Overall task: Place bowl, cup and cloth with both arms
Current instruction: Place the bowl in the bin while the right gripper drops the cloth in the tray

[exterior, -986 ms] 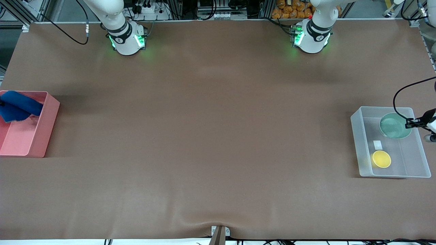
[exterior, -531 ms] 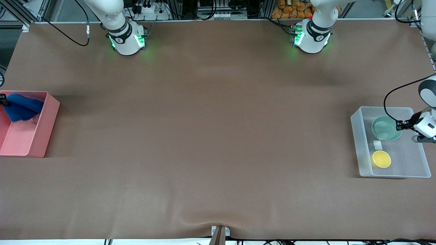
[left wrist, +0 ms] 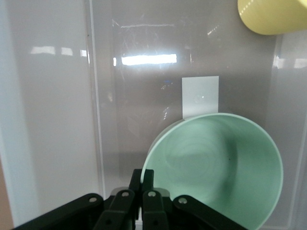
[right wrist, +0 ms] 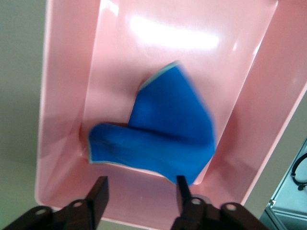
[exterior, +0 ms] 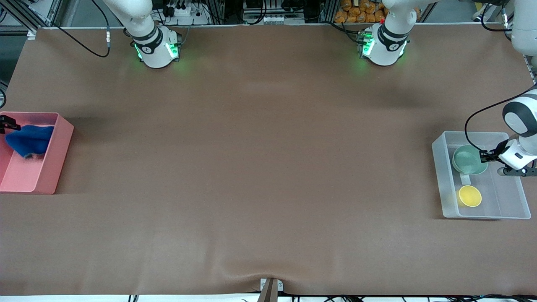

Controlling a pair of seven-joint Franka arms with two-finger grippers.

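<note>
The cloth has just dropped free into the pink bin — the right gripper hangs above it, fingers spread and empty. The bowl, pinched by its rim in the left gripper, has sunk lower into the clear bin, beside the cup. Only 1 release seems left.

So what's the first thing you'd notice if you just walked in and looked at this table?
Probably the bright blue cloth in the pink bin at the right arm's end of the table, with the right gripper open over it. At the left arm's end, the left gripper is shut on the rim of the green bowl in the clear bin, beside the yellow cup.
</note>
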